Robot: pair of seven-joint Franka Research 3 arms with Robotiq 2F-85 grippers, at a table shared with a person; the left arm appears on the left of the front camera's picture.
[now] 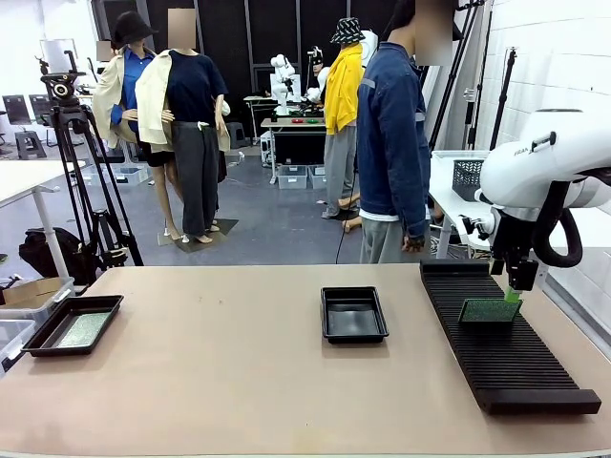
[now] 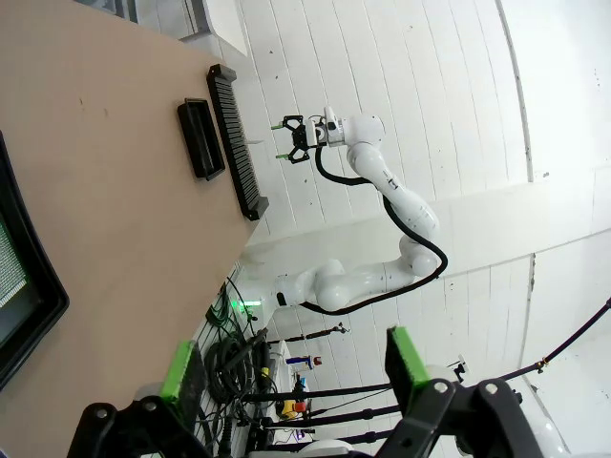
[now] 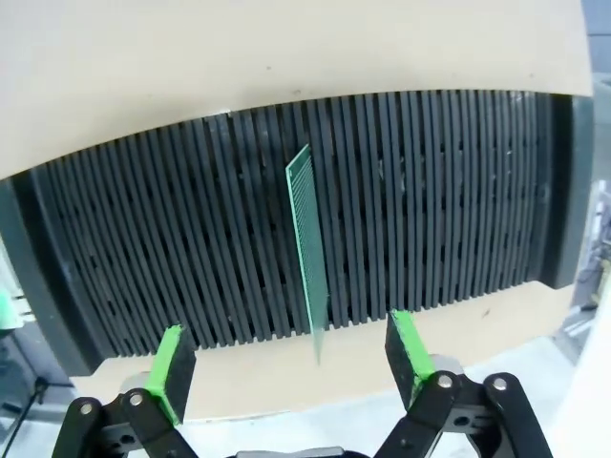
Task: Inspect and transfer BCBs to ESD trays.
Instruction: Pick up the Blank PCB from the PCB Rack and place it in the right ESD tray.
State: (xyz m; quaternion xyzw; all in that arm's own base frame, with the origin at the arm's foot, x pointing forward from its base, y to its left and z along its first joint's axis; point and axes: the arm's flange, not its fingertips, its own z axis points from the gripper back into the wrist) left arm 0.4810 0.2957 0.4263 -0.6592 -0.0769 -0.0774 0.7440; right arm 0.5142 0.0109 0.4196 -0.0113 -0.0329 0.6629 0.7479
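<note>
Our right pincer [image 3: 289, 367] gapes empty over the thin green circuit board [image 3: 307, 239]. Misaligned, we could jam it against the black slotted rack [image 3: 143, 248].

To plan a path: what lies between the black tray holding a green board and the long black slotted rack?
In the front view, an empty shallow black plastic tray on the beige tabletop.

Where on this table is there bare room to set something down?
The widest bare tan tabletop lies between the left shallow black plastic tray and the empty middle tray, plus the near strip. The right is crowded: long black ribbed rack, upright green circuit board, open right pincer over it.
</note>
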